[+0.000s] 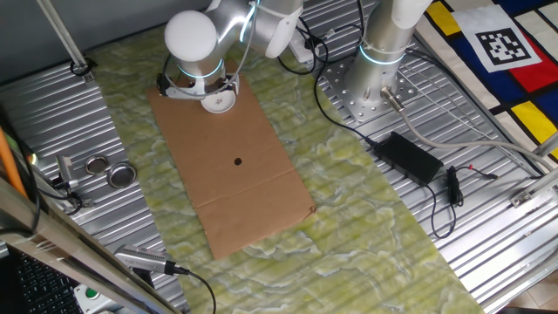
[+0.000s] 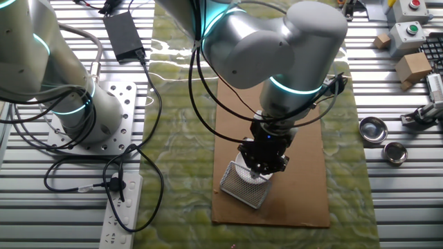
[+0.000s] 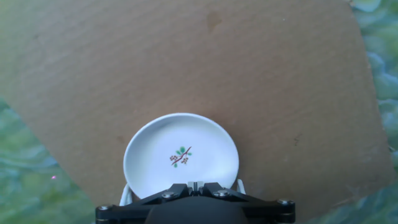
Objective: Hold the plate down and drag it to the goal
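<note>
The plate (image 3: 180, 157) is a small round white dish with a small floral mark at its centre. It lies on a brown cardboard sheet (image 3: 205, 68), near the sheet's edge. My gripper (image 3: 195, 185) is shut, its fingertips together over the plate's near rim; I cannot tell whether they touch it. In one fixed view the gripper (image 1: 212, 90) stands over the plate (image 1: 219, 103) at the far end of the cardboard (image 1: 253, 192). A dark dot (image 1: 238, 160) marks the cardboard's middle. In the other fixed view the gripper (image 2: 266, 163) hides most of the plate (image 2: 243, 166), with a white perforated piece (image 2: 243, 187) beside it.
Two silvery round tins (image 1: 96, 165) (image 1: 121, 174) sit on the ribbed metal at the left. A second arm's base (image 1: 377, 83), a black power adapter (image 1: 408, 157) and cables lie to the right. A power strip (image 2: 121, 207) and small boxes (image 2: 414, 66) show in the other fixed view.
</note>
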`<state>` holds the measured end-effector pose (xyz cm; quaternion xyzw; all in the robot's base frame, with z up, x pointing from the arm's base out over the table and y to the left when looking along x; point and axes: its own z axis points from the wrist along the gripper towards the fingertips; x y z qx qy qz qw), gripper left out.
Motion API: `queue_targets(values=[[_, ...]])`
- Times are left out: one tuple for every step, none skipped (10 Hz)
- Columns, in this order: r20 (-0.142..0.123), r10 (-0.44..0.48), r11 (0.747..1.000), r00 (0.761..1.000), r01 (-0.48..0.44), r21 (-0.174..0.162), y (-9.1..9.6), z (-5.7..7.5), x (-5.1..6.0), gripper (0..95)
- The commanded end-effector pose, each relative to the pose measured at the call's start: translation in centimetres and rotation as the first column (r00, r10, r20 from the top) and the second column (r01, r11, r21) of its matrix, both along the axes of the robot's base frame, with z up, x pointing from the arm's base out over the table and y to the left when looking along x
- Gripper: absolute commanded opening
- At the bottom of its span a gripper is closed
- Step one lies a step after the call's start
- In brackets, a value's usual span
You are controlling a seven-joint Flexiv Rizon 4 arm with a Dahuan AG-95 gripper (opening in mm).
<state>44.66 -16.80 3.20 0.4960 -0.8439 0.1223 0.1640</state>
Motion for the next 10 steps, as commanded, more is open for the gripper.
queue_targets(values=[[-0.001,0.002,1.0,1.0,-0.002,0.002,0.31,-0.15,0.18,0.0],[-0.005,0.004,1.0,1.0,-0.004,0.001,0.48,-0.21,0.27,0.0],[-0.028,0.023,1.0,0.999,-0.023,-0.002,0.85,-0.23,0.46,0.0],[-0.064,0.062,0.998,0.996,-0.064,-0.025,1.15,-0.24,0.6,0.0],[-0.089,0.082,0.996,0.993,-0.086,-0.032,1.24,-0.24,0.62,0.0],[-0.097,0.092,0.995,0.991,-0.096,-0.037,1.26,-0.29,0.49,0.0],[-0.098,0.094,0.994,0.991,-0.099,-0.043,1.27,-0.33,0.4,0.0],[-0.11,0.111,0.992,0.988,-0.118,-0.052,1.27,-0.41,0.31,0.0],[-0.121,0.131,0.989,0.984,-0.139,-0.056,1.21,-0.5,0.16,0.0],[-0.127,0.14,0.987,0.982,-0.148,-0.056,1.13,-0.58,0.0,0.0]])
